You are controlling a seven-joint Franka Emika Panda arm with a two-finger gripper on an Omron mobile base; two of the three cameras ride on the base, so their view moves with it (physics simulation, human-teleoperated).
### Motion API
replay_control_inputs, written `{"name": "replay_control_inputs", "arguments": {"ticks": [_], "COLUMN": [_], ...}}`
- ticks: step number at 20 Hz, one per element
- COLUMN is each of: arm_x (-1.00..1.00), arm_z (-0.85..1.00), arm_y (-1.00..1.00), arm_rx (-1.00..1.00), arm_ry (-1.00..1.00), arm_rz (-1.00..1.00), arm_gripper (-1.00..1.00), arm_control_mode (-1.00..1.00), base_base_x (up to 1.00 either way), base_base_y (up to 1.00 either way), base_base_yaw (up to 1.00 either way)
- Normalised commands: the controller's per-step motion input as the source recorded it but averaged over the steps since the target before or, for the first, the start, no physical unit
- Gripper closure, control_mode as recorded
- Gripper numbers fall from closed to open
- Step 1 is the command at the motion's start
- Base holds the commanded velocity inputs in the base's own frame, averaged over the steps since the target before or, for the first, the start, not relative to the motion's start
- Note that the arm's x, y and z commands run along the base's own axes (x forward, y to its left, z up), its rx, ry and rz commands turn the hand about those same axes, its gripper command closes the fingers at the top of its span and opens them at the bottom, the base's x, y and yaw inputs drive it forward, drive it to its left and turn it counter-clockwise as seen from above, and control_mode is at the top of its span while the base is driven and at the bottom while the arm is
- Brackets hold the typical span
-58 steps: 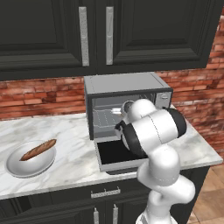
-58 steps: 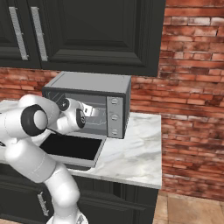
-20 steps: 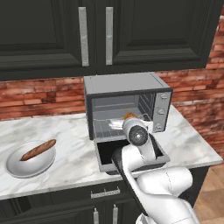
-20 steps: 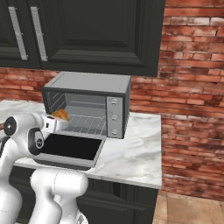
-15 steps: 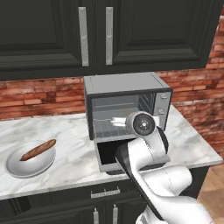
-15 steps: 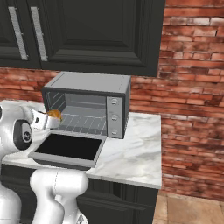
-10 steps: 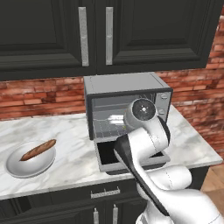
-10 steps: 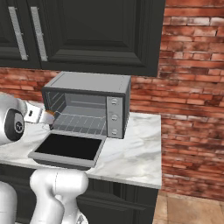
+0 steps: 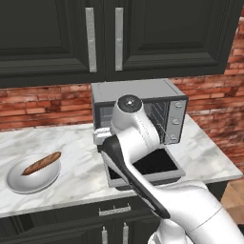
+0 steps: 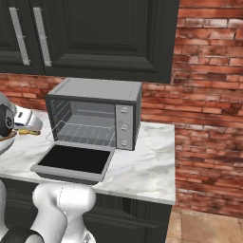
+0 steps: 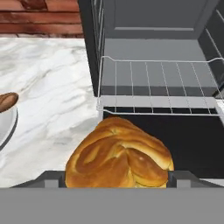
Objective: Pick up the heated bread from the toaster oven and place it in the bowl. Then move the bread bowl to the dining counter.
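Left of the toaster oven (image 9: 140, 109) on my brick-backed marble bench (image 9: 71, 157) sits the bowl (image 9: 28, 177) with a baguette (image 9: 42, 163), while my claw (image 11: 118, 183) grips the heated bread (image 11: 119, 155) before the open door (image 10: 73, 161).

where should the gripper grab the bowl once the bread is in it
Judging by its pose, take the bowl at its thin raised rim, from above on the near edge. It is shallow and plate-like, and the baguette lies across the middle, so that rim stretch looks free.

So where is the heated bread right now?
The heated bread is out of the toaster oven, held in the gripper over the oven's open door, near its left edge, with the bowl farther left.
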Motion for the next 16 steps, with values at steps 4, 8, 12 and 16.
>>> {"name": "replay_control_inputs", "arguments": {"ticks": [4,8,12,16], "arm_x": [0.0,0.0,0.03,0.11], "arm_z": [-0.29,-0.22,-0.15,-0.37], "arm_y": [0.87,0.75,0.67,0.75], "arm_rx": [0.02,0.0,0.0,0.0], "arm_ry": [0.2,0.1,0.02,0.02], "arm_rz": [0.2,0.19,0.18,0.17], "arm_gripper": [1.0,1.0,1.0,1.0], "arm_control_mode": [-1.0,-1.0,-1.0,-1.0], "base_base_x": [0.0,0.0,0.0,0.0], "base_base_y": [0.0,0.0,0.0,0.0], "base_base_yaw": [0.0,0.0,0.0,0.0]}}
